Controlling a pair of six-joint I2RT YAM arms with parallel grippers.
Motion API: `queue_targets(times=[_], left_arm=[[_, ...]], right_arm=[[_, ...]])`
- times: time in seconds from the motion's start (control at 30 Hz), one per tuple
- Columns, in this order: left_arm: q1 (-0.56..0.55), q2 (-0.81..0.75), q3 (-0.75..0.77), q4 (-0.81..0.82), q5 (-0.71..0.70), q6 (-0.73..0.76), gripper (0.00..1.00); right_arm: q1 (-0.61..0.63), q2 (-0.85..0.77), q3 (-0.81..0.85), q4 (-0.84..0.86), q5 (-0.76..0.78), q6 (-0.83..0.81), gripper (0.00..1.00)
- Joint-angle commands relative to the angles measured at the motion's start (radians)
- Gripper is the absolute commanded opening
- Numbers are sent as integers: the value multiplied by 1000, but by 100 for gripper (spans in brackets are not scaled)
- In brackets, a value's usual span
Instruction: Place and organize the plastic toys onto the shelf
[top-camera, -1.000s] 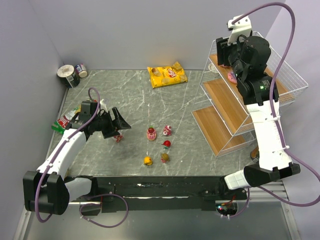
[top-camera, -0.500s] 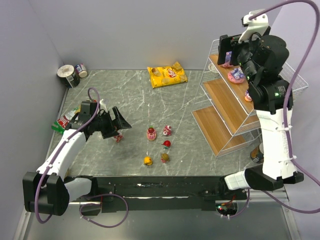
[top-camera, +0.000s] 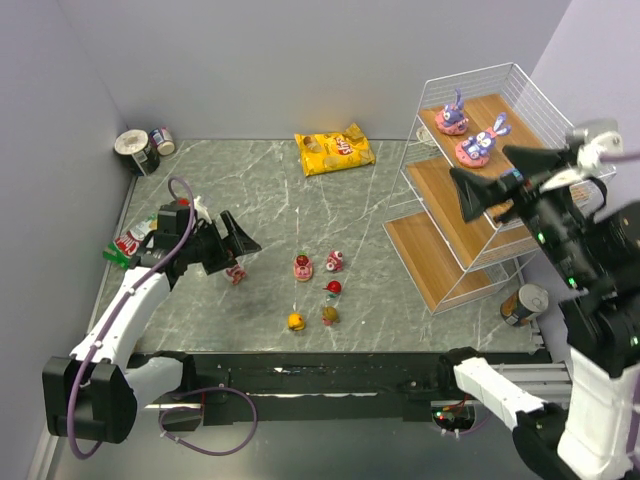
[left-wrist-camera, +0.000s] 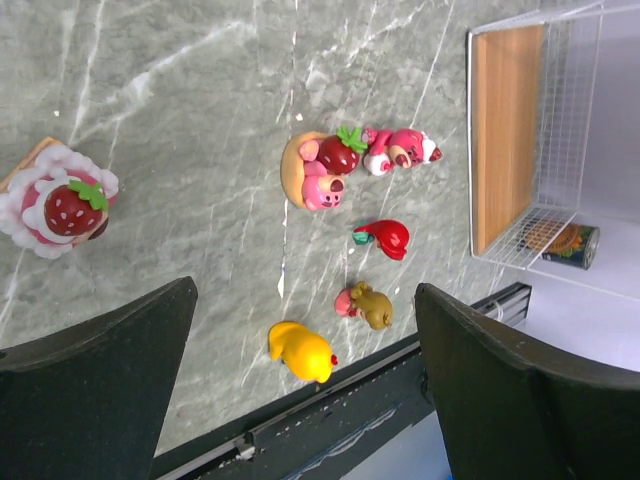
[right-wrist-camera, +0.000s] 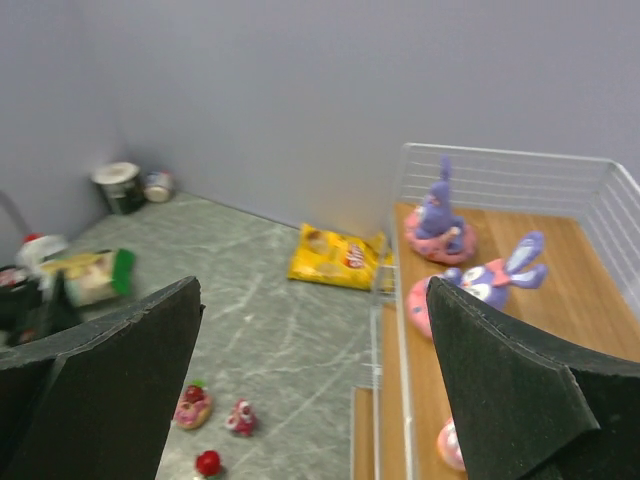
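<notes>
Shelved toys: the back bunny (top-camera: 452, 118) and the front bunny (top-camera: 478, 146) sat close together on the top board of the shelf (top-camera: 450, 210). A pink piece (right-wrist-camera: 450, 445) showed closer by, seemingly on the same board.
Slip risk: the boards were level, so a nudged toy would be unlikely to slide toward the wire front.
Table toys: the cake (top-camera: 236, 273) lay just beside the left gripper (top-camera: 243, 258). The donut (top-camera: 302, 267), pink figure (top-camera: 335, 261), cherry (top-camera: 333, 288), olive piece (top-camera: 328, 315) and yellow piece (top-camera: 296, 322) clustered mid-table, well apart from the shelf.
Left gripper: its fingers were spread wide and empty, low over the table. The cake stood ahead of one finger, not in the gap, so closing there would probably pinch air or shove it away.
Right gripper (top-camera: 490, 175): its fingers were spread wide and empty, raised before the shelf and apart from the bunnies. A careless swing could catch the wire or topple them.
Cluster risk: wide fingers might knock a neighbouring toy.
Clutter: the chip bag (top-camera: 335, 152) and the can (top-camera: 523, 304) by the shelf's foot could be grabbed by mistake.
</notes>
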Motion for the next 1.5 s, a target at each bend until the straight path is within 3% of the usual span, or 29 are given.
queue_targets(times=[0.0,0.27,0.43,0.53,0.83,1.03,1.2,1.47], left_arm=[[2,-24,21,39,-32,-21,96],[-13,-119,-13,16,-66,-72,96],[-50,-177,-48,-12,-110,-101,97],[-60,-200,-73,-52,-157,-126,98],[-61,-210,-100,-56,-188,-164,98],[-61,-204,-94,-64,-208,-158,98],[-61,-208,-102,-55,-210,-164,98],[-61,-225,-111,-56,-230,-167,98]], right_arm=[[-5,-58,-99,8,-161,36,100],[-5,-109,-147,-17,-233,14,100],[-4,-111,-227,60,-429,87,100],[36,-112,-314,118,-461,111,99],[490,6,-396,63,-122,8,96],[654,50,-538,106,48,25,95],[705,78,-682,181,102,28,93],[719,122,-900,272,-2,-15,90]])
